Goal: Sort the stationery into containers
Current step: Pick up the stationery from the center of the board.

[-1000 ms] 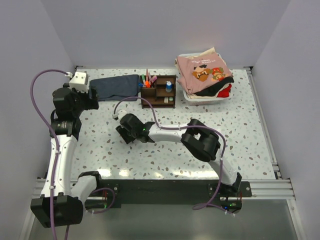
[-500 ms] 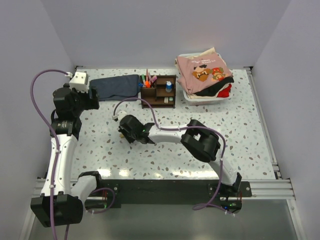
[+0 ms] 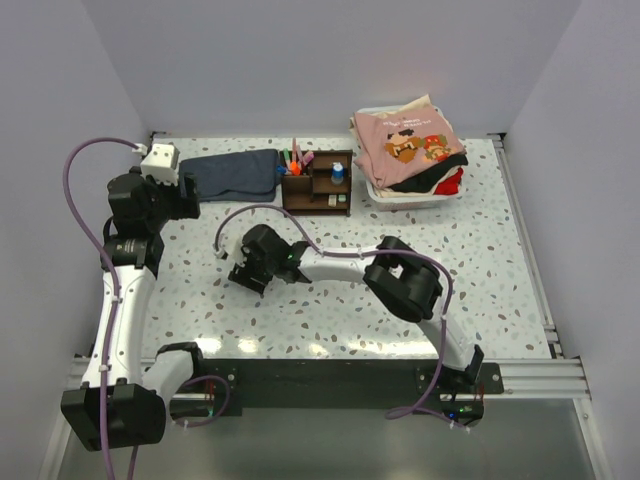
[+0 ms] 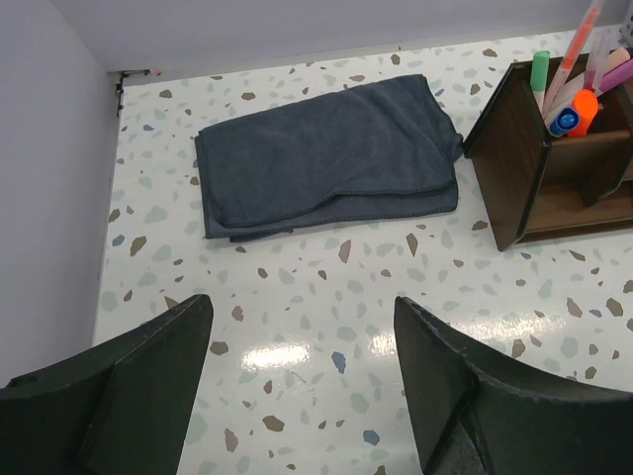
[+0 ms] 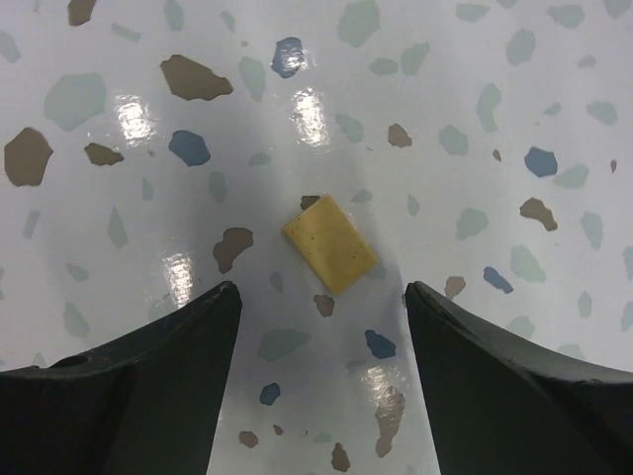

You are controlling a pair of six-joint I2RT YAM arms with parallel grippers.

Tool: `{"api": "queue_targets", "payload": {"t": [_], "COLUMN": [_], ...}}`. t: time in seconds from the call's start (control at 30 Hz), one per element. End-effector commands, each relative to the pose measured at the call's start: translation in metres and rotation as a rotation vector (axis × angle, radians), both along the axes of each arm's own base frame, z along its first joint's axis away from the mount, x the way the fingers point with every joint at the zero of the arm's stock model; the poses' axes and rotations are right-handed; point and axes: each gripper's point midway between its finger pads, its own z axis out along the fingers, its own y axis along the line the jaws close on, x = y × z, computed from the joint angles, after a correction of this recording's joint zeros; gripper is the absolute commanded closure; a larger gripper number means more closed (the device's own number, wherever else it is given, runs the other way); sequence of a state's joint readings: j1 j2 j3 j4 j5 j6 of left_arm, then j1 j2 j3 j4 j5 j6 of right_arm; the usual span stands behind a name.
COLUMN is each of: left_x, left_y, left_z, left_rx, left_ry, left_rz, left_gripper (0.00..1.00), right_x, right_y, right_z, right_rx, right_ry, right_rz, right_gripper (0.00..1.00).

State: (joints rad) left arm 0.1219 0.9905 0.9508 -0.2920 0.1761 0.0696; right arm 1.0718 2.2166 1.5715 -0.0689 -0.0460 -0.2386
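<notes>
The right pincer (image 5: 318,327) is spread wide over the tan eraser (image 5: 330,244), which lies flat on the bench (image 5: 495,148), probably untouched. The eraser is thin and sits crooked, so closing fingers could push it away.

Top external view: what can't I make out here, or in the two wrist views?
- Top view: the eraser is hidden under the right gripper; only the right wrist view shows it.
- Top view: the items in the organiser are too small to name.
- Left wrist view: the organiser is cut off by the right edge, so most compartments are unseen.
- Top view: clothes cover the bin, hiding its inside.
</notes>
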Motion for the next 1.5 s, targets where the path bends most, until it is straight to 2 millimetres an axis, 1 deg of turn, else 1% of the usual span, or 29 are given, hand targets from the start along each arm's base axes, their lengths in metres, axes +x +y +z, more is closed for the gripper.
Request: {"api": "queue_targets", "payload": {"t": [0.0,0.07,0.2,0.23,0.27,0.33,0.37,0.53,0.57,0.63,0.67,0.73,0.77,0.83,0.87,0.9,0.97,1.0,1.07,1.1,1.13,1.17,1.3,1.33,1.4,1.43,1.47], "left_x": [0.006,0.007,0.007,0.008,0.008,0.008,0.009,0.01,0.01,0.011,0.011,0.011,0.011,0.011,0.011,0.011,0.011,0.011,0.011,0.011,0.011,0.011,0.012,0.013,0.013,0.013,0.013], "left_y": [-0.003,-0.002,-0.003,-0.004,-0.003,-0.003,-0.003,-0.003,-0.004,-0.003,-0.003,-0.003,-0.002,-0.002,-0.002,-0.003,-0.002,-0.002,-0.001,-0.001,0.0,-0.001,-0.001,-0.001,-0.001,0.0,-0.001], "left_z": [0.011,0.012,0.01,0.009,0.009,0.008,0.007,0.006,0.006,0.006,0.005,0.003,0.004,0.002,0.003,0.001,0.002,0.001,0.0,0.0,0.0,0.0,0.001,0.0,0.001,0.001,0.003], "left_rx": [-0.009,-0.009,-0.014,-0.014,-0.013,-0.014,-0.014,-0.016,-0.018,-0.018,-0.018,-0.018,-0.018,-0.019,-0.018,-0.017,-0.016,-0.015,-0.013,-0.014,-0.012,-0.012,-0.013,-0.014,-0.014,-0.014,-0.014], "left_ry": [-0.056,-0.059,-0.053,-0.052,-0.052,-0.045,-0.045,-0.041,-0.042,-0.042,-0.041,-0.038,-0.039,-0.035,-0.038,-0.032,-0.035,-0.03,-0.029,-0.029,-0.029,-0.027,-0.032,-0.03,-0.032,-0.032,-0.036], "left_rz": [-0.007,-0.007,-0.011,-0.014,-0.011,-0.012,-0.013,-0.012,-0.014,-0.013,-0.011,-0.011,-0.01,-0.01,-0.008,-0.01,-0.007,-0.008,-0.004,-0.002,-0.001,-0.002,-0.002,-0.003,-0.005,-0.003,-0.005], "left_gripper": [0.21,0.21,0.21,0.21,0.21,0.21,0.21,0.21,0.21,0.21,0.21,0.21,0.21,0.21,0.21,0.21,0.21,0.21,0.21,0.21,0.21,0.21,0.21,0.21,0.21,0.21,0.21], "right_x": [-0.006,-0.001,0.009,0.012,0.016,0.015,0.015,0.002,0.0,0.001,0.001,0.002,0.002,0.006,0.006,0.009,0.008,0.009,0.006,0.007,0.005,0.002,-0.006,-0.007,-0.011,-0.013,-0.015], "right_y": [-0.013,-0.016,-0.022,-0.019,-0.021,-0.02,-0.02,-0.014,-0.015,-0.012,-0.012,-0.007,-0.007,-0.001,-0.001,0.004,0.005,0.009,0.006,0.008,0.007,0.004,-0.002,-0.003,-0.007,-0.007,-0.009], "right_z": [0.004,0.0,-0.01,-0.01,-0.012,-0.01,-0.013,-0.007,-0.009,-0.007,-0.01,-0.007,-0.011,-0.008,-0.009,-0.01,-0.013,-0.009,-0.017,-0.014,-0.019,-0.021,-0.024,-0.024,-0.025,-0.023,-0.022], "right_rx": [-0.076,-0.086,-0.106,-0.101,-0.102,-0.085,-0.084,-0.045,-0.048,-0.041,-0.046,-0.036,-0.041,-0.03,-0.036,-0.032,-0.039,-0.033,-0.052,-0.051,-0.061,-0.074,-0.084,-0.084,-0.091,-0.089,-0.094], "right_ry": [-0.043,-0.042,-0.021,-0.014,-0.003,0.014,0.024,0.052,0.058,0.056,0.067,0.065,0.071,0.066,0.077,0.076,0.089,0.08,0.108,0.106,0.122,0.14,0.18,0.186,0.208,0.217,0.226], "right_rz": [0.257,0.312,0.353,0.361,0.361,0.385,0.394,0.489,0.497,0.502,0.502,0.512,0.512,0.51,0.508,0.505,0.51,0.518,0.531,0.537,0.538,0.541,0.553,0.554,0.551,0.549,0.541], "right_gripper": [0.3,0.32,0.35,0.36,0.37,0.39,0.4,0.41,0.41,0.41,0.41,0.4,0.4,0.4,0.4,0.4,0.4,0.4,0.44,0.46,0.51,0.53,0.59,0.63,0.68,0.74,0.78]}}
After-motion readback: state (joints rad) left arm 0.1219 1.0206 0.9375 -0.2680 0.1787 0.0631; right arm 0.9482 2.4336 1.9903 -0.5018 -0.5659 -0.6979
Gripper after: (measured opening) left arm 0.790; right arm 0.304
